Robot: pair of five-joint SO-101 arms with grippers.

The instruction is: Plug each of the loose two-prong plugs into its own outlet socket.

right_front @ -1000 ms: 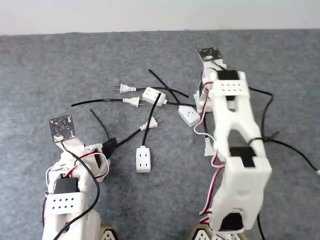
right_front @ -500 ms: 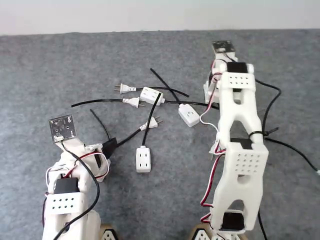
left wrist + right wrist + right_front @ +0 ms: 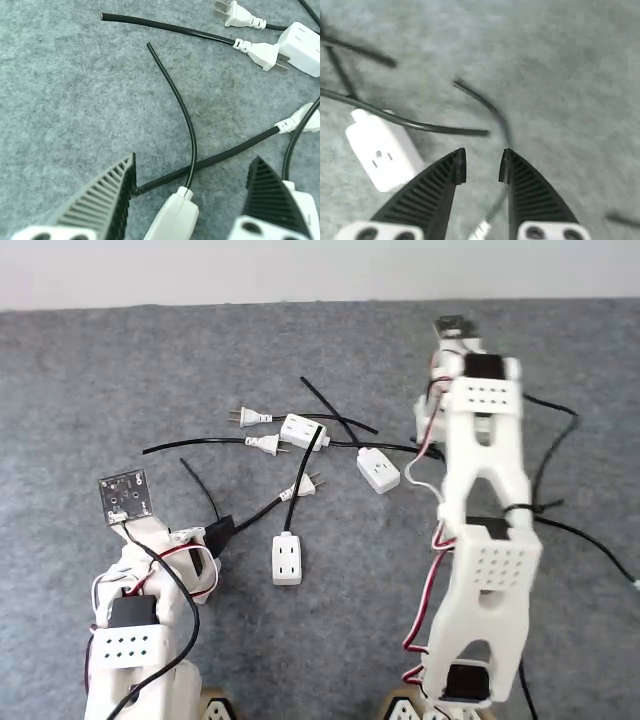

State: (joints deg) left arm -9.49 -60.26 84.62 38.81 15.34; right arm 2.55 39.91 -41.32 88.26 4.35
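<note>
High view: white two-prong plugs (image 3: 262, 443) on black cords (image 3: 190, 444) lie midway across the grey felt tabletop (image 3: 100, 370) among white plastic outlet sockets (image 3: 287, 558); left jaws spread wide, right jaws barely parted, pinching nothing

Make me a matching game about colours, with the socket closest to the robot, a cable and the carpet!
Things:
1. socket
2. cable
3. carpet

Colours:
a. grey
b. white
c. black

Pairs: 1-b, 2-c, 3-a
</note>
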